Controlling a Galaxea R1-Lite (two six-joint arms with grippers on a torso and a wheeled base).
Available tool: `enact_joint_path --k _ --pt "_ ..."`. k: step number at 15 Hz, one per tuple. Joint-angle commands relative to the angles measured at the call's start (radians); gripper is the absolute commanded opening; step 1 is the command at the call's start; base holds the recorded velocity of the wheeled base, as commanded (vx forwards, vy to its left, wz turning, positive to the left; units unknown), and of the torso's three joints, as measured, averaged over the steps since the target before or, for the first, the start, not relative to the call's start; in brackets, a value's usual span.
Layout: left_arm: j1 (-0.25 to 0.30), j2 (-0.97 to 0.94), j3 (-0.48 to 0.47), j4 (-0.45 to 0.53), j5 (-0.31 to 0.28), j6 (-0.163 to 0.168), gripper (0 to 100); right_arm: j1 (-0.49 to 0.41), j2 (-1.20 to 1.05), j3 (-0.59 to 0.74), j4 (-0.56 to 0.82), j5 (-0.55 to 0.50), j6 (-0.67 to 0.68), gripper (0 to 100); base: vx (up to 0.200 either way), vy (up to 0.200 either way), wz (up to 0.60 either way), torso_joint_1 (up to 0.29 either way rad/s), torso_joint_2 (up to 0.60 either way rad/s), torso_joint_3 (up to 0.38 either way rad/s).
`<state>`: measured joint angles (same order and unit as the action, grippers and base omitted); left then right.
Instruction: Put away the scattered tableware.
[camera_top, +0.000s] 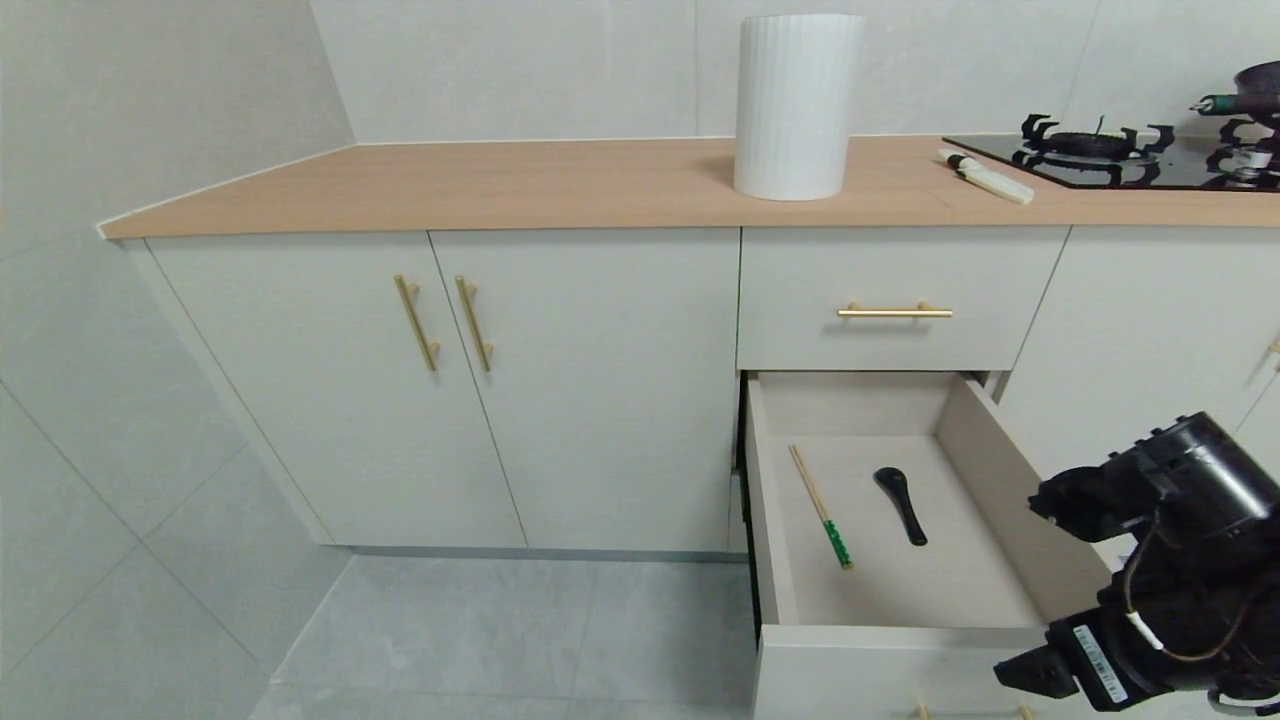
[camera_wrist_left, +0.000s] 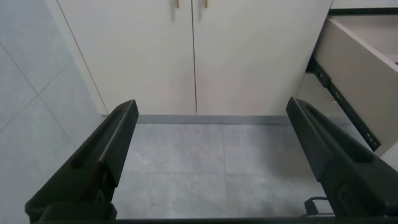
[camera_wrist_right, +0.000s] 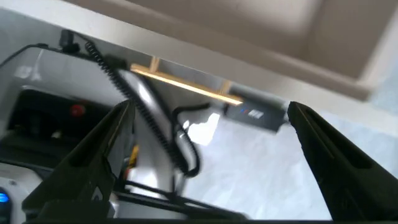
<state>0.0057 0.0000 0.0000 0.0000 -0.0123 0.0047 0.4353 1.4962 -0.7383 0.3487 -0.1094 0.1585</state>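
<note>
The lower drawer (camera_top: 768, 500) stands pulled out under the counter. On its floor lie a pair of wooden chopsticks with green tips (camera_top: 821, 520) and a black spoon (camera_top: 900, 503). A long white utensil (camera_top: 985, 176) rests on the wooden countertop (camera_top: 500, 185) beside the stove. My right arm (camera_top: 1170, 570) hangs low at the drawer's front right corner. In the right wrist view my right gripper (camera_wrist_right: 210, 111) is open and holds nothing, with the drawer's gold handle (camera_wrist_right: 186, 81) beyond it. My left gripper (camera_wrist_left: 211, 109) is open and holds nothing, low over the floor facing the cabinet doors (camera_wrist_left: 186, 56).
A tall white ribbed cylinder (camera_top: 797, 105) stands on the counter above the drawers. A black gas stove (camera_top: 1120, 155) is at the far right. The upper drawer (camera_top: 895, 300) is closed. The open drawer's side (camera_wrist_left: 357, 68) juts out near the left gripper. Grey tiled floor (camera_top: 450, 640) lies before the cabinets.
</note>
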Motion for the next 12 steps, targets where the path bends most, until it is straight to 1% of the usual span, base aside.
enact_joint_path --k 1,2,3,8,12 --pt "0.0 0.0 0.0 0.0 0.0 0.0 100 0.043 0.099 -0.047 0.069 0.011 0.022 100 0.0 0.0 0.0 0.0 0.0 0.0" --pt "0.0 0.0 0.0 0.0 0.0 0.0 100 0.045 0.108 -0.069 0.107 0.017 0.033 100 0.0 0.0 0.0 0.0 0.0 0.0" --pt "0.0 0.0 0.0 0.0 0.0 0.0 100 0.046 0.122 -0.104 0.151 0.027 0.073 100 0.0 0.0 0.0 0.0 0.0 0.0" --pt "0.0 0.0 0.0 0.0 0.0 0.0 100 0.039 0.187 -0.142 0.133 0.016 0.164 100 0.0 0.0 0.0 0.0 0.0 0.0" --pt "0.0 0.0 0.0 0.0 0.0 0.0 100 0.033 0.214 -0.171 0.134 -0.015 0.223 100 0.0 0.0 0.0 0.0 0.0 0.0"
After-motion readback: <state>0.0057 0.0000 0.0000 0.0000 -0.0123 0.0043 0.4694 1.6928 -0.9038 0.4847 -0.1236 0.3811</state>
